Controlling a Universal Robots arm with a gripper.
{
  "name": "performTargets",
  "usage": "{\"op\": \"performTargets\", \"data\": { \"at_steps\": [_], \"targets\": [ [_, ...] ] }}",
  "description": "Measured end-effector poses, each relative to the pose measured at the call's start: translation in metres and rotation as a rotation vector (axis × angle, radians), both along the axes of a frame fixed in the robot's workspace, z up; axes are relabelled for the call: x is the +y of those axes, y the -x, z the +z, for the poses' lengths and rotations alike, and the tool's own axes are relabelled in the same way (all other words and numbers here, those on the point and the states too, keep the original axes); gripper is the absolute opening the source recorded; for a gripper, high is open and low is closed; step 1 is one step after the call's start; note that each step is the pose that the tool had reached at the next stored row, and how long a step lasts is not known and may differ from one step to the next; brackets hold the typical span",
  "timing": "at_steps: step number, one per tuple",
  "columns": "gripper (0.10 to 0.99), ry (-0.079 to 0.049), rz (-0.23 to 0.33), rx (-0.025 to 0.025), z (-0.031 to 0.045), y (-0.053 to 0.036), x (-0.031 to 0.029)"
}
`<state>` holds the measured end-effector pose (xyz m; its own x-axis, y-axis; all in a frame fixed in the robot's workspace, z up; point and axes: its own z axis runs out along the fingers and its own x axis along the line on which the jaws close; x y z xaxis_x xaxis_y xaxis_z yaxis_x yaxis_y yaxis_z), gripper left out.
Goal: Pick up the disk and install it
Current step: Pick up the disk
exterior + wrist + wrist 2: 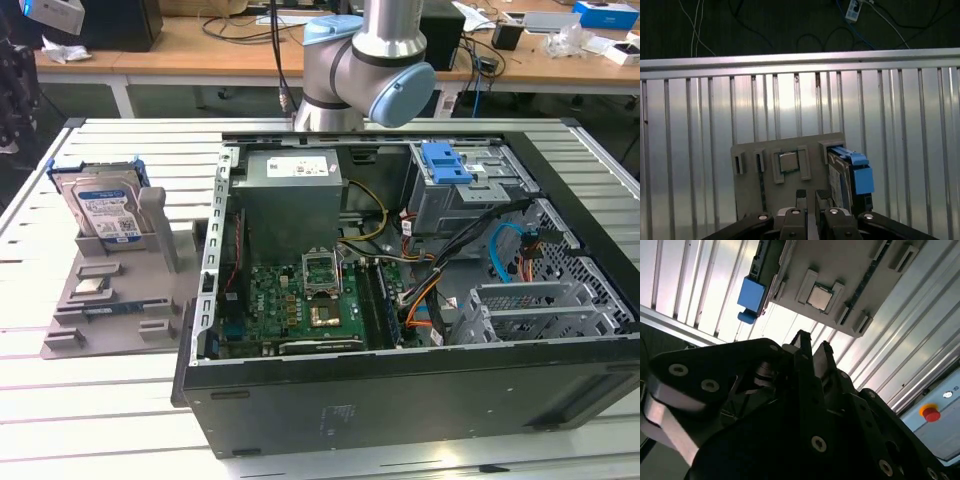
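Black gripper (811,194) fingers (801,195) hung nearly together over the slatted aluminium table (90,410), a narrow gap between them, holding nothing. The disk (105,210) stood upright in a grey fixture (100,300), at the exterior view's left of the open computer case (400,400); cluttered wooden desks (200,45) stood behind

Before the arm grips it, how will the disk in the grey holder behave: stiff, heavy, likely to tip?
Probably stiff: the disk looks like a metal block in a blue frame. Likely heavy for its size, for the same reason. It stands on edge in the holder, so a sideways push might tilt it.
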<state>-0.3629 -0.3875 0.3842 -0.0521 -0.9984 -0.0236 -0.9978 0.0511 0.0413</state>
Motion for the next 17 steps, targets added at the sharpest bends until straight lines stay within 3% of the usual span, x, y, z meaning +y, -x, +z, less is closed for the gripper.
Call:
{"op": "performTargets", "data": {
  "at_steps": [1,4,6,8,11,17],
  "targets": [
    [0.357,0.000,0.000,0.0000,0.0000,0.0000,0.0000],
    [0.482,0.000,0.001,0.0000,0.0000,0.0000,0.0000],
    [0.482,0.000,0.001,0.0001,0.0000,0.0000,0.0019],
    [0.482,0.000,0.006,-0.0001,-0.0005,-0.0006,0.0142],
    [0.482,0.004,0.038,0.0000,-0.0090,-0.0009,0.0240],
    [0.482,0.006,0.072,-0.0001,-0.0226,-0.0056,0.0360]
  ]
}}
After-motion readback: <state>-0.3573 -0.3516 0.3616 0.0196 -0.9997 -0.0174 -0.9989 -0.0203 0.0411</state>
